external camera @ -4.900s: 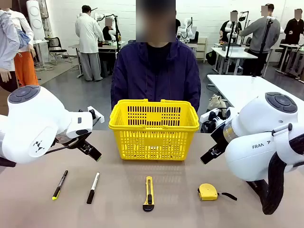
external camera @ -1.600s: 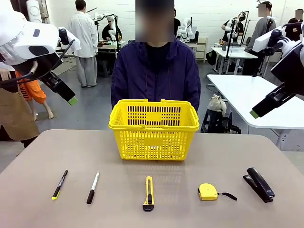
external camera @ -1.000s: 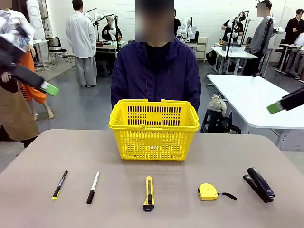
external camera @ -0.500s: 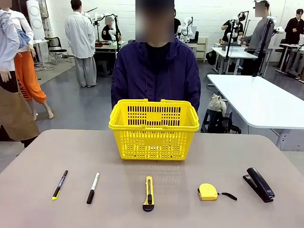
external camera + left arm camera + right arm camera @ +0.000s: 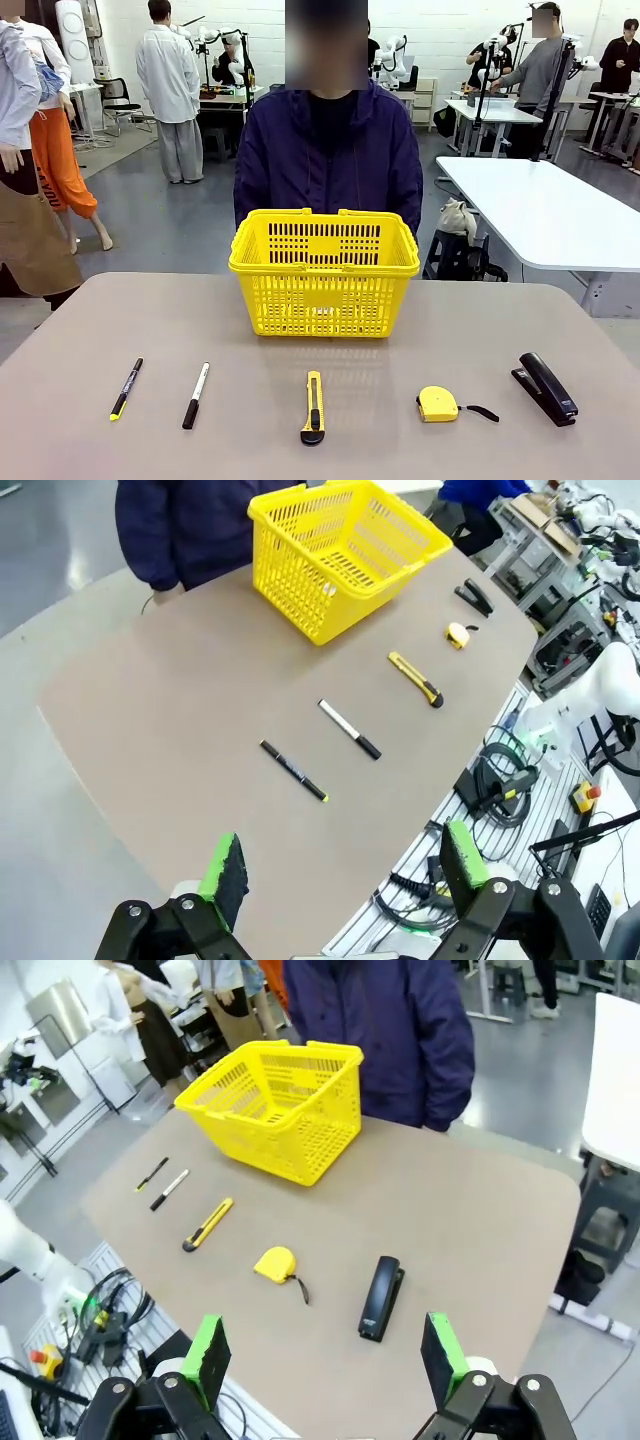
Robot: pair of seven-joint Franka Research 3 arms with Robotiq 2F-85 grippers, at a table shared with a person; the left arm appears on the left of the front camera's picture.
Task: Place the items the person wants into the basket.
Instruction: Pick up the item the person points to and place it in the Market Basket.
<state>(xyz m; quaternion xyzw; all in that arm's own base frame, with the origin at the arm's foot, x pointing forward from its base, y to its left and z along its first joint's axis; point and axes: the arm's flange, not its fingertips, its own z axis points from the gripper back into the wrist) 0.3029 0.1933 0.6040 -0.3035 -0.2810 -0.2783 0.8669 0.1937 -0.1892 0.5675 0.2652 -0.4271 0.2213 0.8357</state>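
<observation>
The yellow lattice basket (image 5: 324,270) stands at the table's far middle, right in front of the person (image 5: 328,150) in the dark jacket. Along the near edge lie a white marker with a black cap (image 5: 196,395), a yellow tape measure with a black strap (image 5: 438,404) and a black stapler (image 5: 545,388). From high above the table, my left gripper (image 5: 340,872) stands open with nothing between its fingers, the basket (image 5: 345,550) and marker (image 5: 349,729) far below. My right gripper (image 5: 325,1353) is open too, high over the stapler (image 5: 381,1297), tape measure (image 5: 276,1264) and basket (image 5: 275,1108).
A yellow-and-black utility knife (image 5: 313,407) lies mid-row and a black pen with a yellow end (image 5: 125,388) at the left. The brown table (image 5: 320,355) has bare room between the row and the basket. A white table (image 5: 530,210) stands behind at the right.
Both arms have swung up and out of the front view; a second ago their green-padded fingertips still showed at the left and right edges. The things on the table have not moved.
</observation>
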